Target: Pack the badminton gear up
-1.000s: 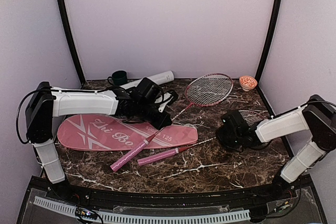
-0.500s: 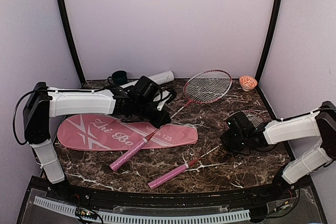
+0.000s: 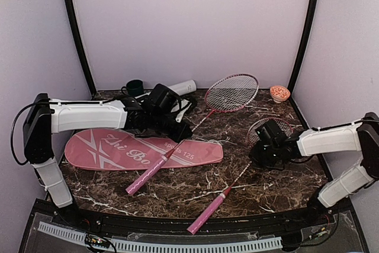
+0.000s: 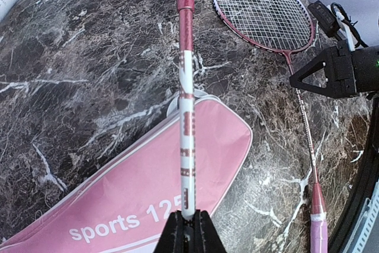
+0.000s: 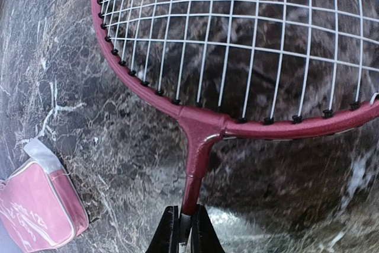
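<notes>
Rackets: one red-framed racket with a pink handle (image 3: pixel 232 92) has its shaft pinched between the left fingers (image 4: pixel 172 234); its head lies toward the back wall (image 3: pixel 189 22), its handle across the near edge of the pink racket-shaped bag with white lettering (image 3: pixel 112 149). The second red-framed racket (image 3: pixel 208 210) is clamped just below its head by the right fingers (image 5: pixel 170 232); its handle slants toward the front edge of the dark marble tabletop (image 3: pixel 278 188).
</notes>
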Controlling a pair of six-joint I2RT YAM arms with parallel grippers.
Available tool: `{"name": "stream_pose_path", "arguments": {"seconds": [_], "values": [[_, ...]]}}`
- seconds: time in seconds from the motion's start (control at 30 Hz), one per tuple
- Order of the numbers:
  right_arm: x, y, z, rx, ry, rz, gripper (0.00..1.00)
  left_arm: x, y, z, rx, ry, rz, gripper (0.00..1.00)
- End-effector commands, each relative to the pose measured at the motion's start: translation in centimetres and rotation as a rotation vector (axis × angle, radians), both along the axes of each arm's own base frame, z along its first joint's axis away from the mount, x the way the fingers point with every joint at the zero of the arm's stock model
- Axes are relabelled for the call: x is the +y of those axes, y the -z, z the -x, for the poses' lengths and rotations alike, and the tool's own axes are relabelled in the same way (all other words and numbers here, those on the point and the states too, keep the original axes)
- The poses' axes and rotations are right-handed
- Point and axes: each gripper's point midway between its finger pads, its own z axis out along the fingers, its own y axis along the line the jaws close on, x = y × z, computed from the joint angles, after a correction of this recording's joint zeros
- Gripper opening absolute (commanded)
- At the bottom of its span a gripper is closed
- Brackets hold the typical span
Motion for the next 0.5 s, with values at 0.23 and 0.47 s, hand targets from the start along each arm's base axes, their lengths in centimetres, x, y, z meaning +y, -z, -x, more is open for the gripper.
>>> {"name": "stream_pose_path", "arguments": {"seconds": [0.23,0.47], "values": [[-2.4,1.5,-3.5,0.016,-0.273,0.170,0.00,-2.0,-1.3,-0.2,0.161,-0.175,0.182,0.00],[-3.1,0.6,-7.5,-0.022,-0.275,0.140,0.00,-3.4,-1.2,-1.1,0.159,-0.267,0.203,0.00]]}}
